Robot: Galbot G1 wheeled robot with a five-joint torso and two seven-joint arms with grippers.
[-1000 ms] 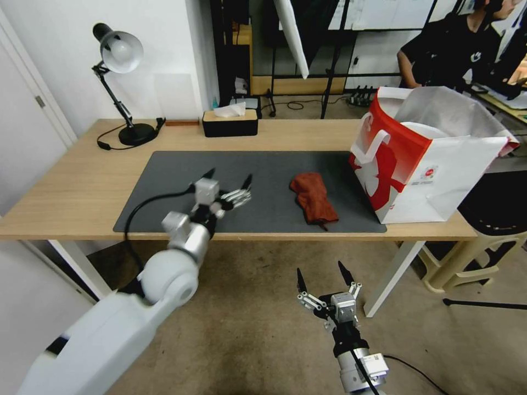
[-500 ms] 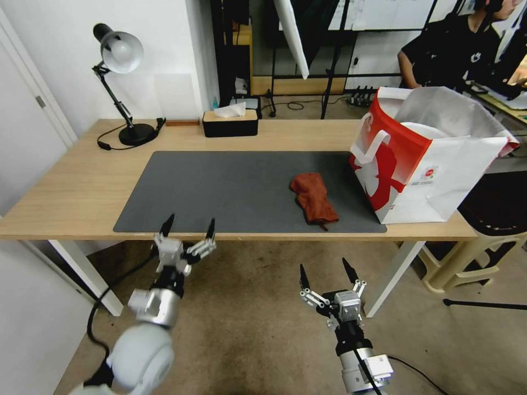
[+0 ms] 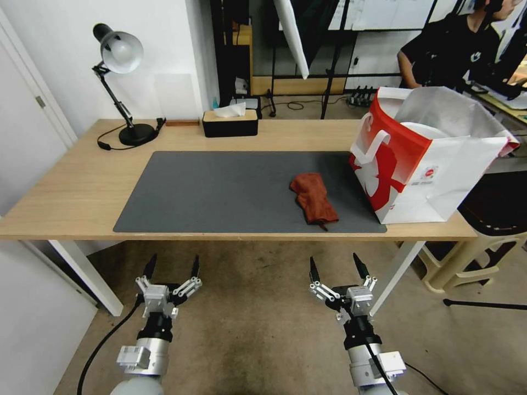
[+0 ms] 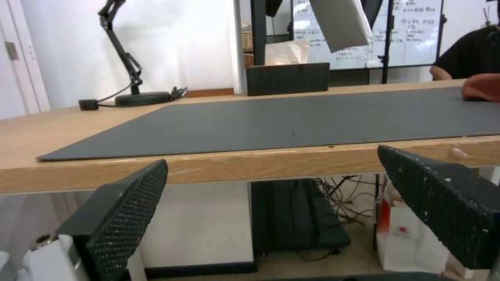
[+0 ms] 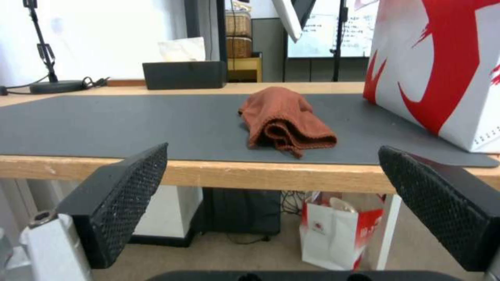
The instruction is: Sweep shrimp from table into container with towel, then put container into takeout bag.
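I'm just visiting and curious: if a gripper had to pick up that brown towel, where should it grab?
Probably the towel's raised, bunched hump, from straight above: it lies crumpled on the mat, so folds there give the fingers something to pinch.

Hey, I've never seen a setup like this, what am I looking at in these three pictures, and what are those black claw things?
It is a two-armed robot on wheels. The wide picture comes from a camera on its head, looking down at a table. The claws are its grasping tools: the left tool and the right tool both hang open below the table's near edge, holding nothing. The other two pictures come from cameras on each wrist, so the black ridged fingers frame them. On the table's grey mat lies a rust-brown towel, beside a red and white bag with a white container's rim showing inside. A lamp and tissue box stand at the back.
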